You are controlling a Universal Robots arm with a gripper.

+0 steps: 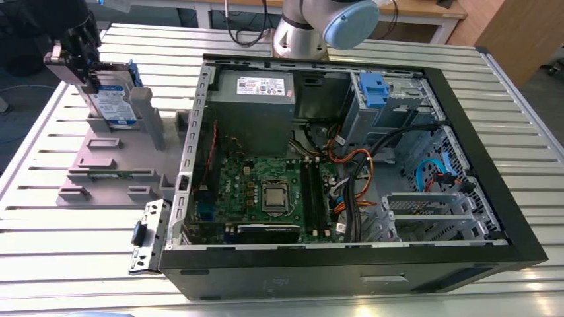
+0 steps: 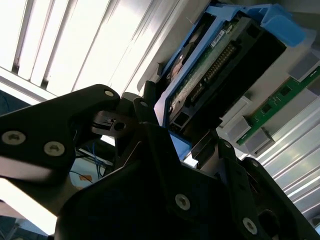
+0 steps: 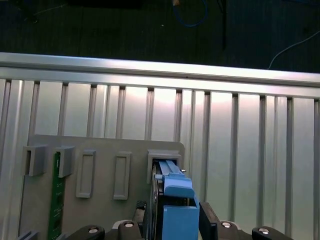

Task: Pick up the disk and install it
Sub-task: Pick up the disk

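A slatted metal counter [image 1: 35, 198] carries an open computer case [image 1: 352, 272]. Beside the case, on the exterior view's left of it, is a grey holder [image 1: 105, 165], and the disk [image 1: 115, 102] stands on edge in one of its slots. The hand [image 3: 175, 221] is at the disk's upper end, with the part-open fingers [image 3: 207, 220] either side of it, not yet closed.

The disk looks rigid and fairly heavy for its size. Its smooth metal could slip, and the exposed circuit face [image 2: 210, 65] is probably fragile. The flat faces inside the blue bracket [image 3: 177, 187] seem the safest place to hold it.

A green memory strip [image 3: 56, 195] sits in a nearby holder slot, clear of the disk. Inside the case, a blue clip [image 1: 374, 89] marks the far drive bay. The loose cables [image 1: 370, 165] and the grey box [image 1: 255, 99] beside that bay could crowd the way in.
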